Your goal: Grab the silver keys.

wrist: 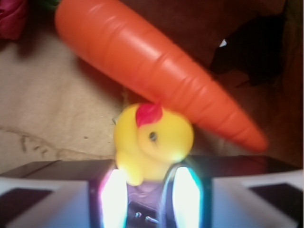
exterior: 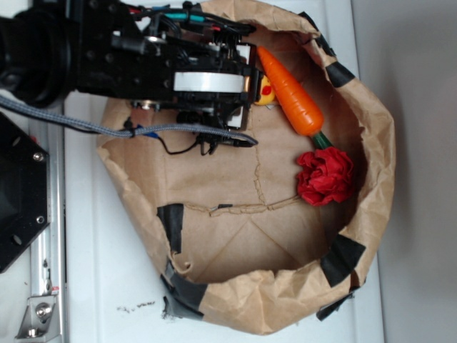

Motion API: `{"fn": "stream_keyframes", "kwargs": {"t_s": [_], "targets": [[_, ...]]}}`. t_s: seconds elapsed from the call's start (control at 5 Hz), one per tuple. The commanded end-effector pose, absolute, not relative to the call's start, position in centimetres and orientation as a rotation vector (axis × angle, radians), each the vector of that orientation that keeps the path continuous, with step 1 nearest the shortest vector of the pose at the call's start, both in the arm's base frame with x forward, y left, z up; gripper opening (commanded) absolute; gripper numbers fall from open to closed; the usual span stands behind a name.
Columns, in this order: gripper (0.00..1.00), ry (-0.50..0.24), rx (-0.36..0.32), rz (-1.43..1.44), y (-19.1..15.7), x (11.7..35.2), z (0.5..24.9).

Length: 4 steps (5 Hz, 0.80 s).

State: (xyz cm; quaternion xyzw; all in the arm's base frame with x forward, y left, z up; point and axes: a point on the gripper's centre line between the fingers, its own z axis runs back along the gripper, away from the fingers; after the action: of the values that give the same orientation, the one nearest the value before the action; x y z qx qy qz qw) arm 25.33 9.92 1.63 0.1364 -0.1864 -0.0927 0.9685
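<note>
Reaching into the paper bag [exterior: 371, 214], the claw [wrist: 149, 190] is seen closing beside the duck [wrist: 153, 142] under the carrot [wrist: 152, 71]; keys are between its fingers, so they must be gripped and the claw closed.

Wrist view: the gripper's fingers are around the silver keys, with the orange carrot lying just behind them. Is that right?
Not quite. In the wrist view the things between the gripper's fingers are the silver keys, but it is the yellow rubber duck that lies just behind them. The orange carrot lies behind the duck.
</note>
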Motion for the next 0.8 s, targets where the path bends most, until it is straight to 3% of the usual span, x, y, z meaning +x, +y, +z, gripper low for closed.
{"fn": "stream_keyframes", "kwargs": {"t_s": [0.0,0.2,0.4,0.6], "targets": [[0.00,-0.339,0.271,-0.203,10.5,23.4,1.5],[0.00,-0.338,0.253,-0.203,10.2,23.5,3.0],[0.00,-0.358,0.161,-0.187,8.4,23.0,7.4],[0.00,-0.277,0.061,-0.179,4.5,23.7,12.5]]}}
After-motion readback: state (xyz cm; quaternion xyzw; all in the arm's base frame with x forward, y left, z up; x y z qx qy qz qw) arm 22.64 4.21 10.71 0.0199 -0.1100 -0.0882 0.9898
